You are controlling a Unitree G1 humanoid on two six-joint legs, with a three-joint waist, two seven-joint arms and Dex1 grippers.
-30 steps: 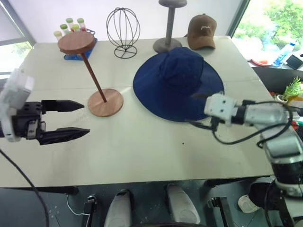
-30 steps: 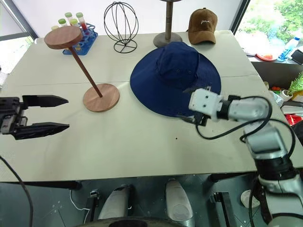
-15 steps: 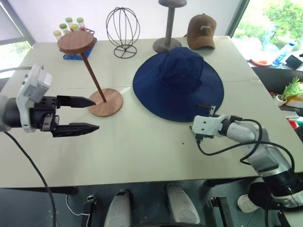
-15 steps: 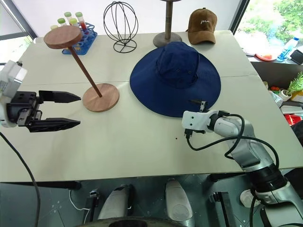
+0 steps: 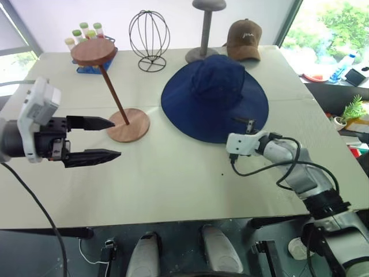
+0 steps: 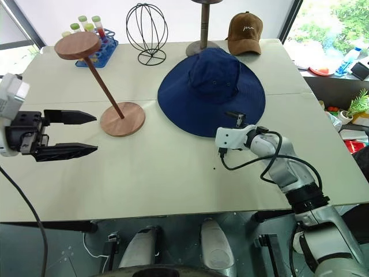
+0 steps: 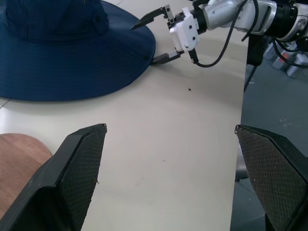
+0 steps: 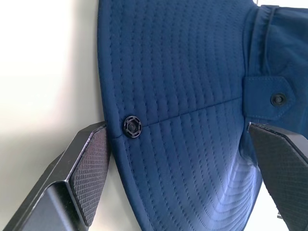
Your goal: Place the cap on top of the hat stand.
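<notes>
Navy-blue fabric sun hat w/ wide floppy brim (image 5: 214, 98) lies flat on the pale bench (image 5: 173, 173), crown up, right of the reddish-brown wooden hat stand (image 5: 109, 86), whose thin rod leans up and away to the left. Right hand (image 7: 155, 39) open, fingers straddling brim's near edge. Left hand (image 5: 95, 139) open, near the stand's base, holding nothing.
</notes>
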